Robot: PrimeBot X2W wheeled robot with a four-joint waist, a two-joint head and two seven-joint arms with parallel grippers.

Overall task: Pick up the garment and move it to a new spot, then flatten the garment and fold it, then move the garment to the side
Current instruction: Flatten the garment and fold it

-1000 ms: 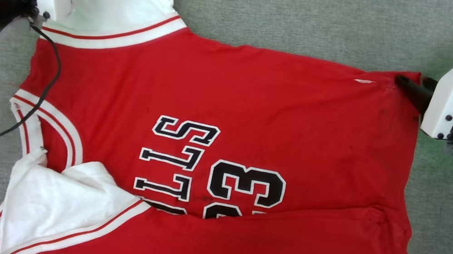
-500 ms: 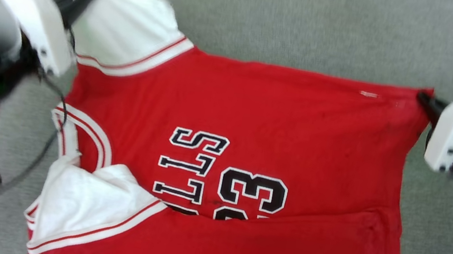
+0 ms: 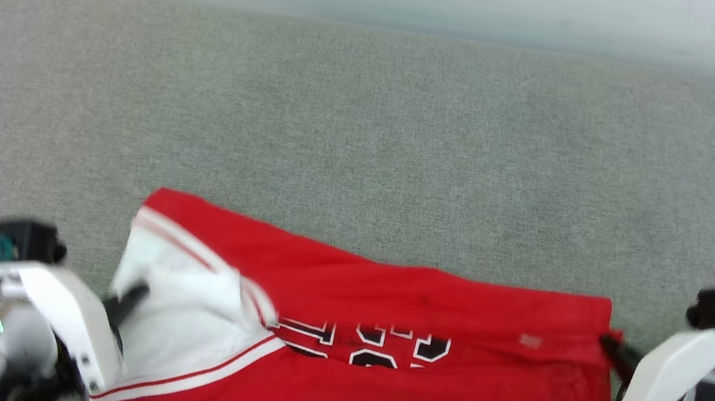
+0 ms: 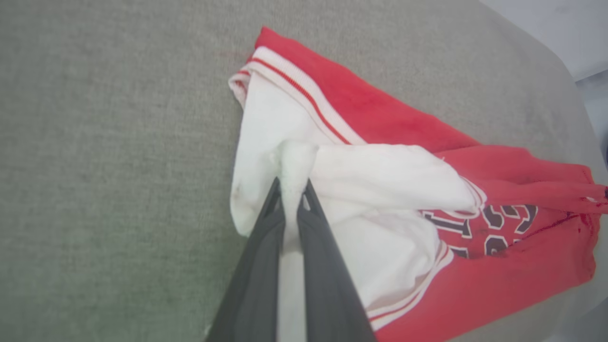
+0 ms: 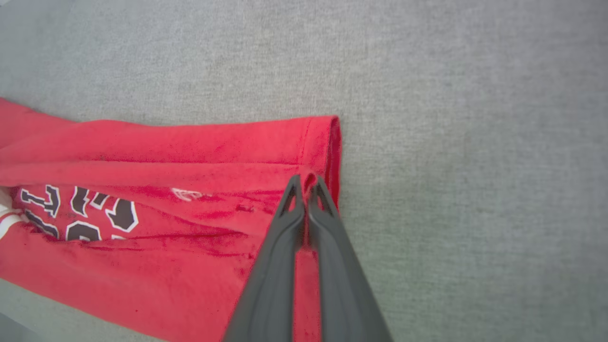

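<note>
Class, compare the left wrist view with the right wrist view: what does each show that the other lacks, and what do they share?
Left wrist view: the left gripper shut on a bunched white sleeve, with red-striped trim beside it. Right wrist view: the right gripper shut on the red hem corner, near a small white label. Both: the red garment, its black lettering, and the grey fabric surface.
</note>
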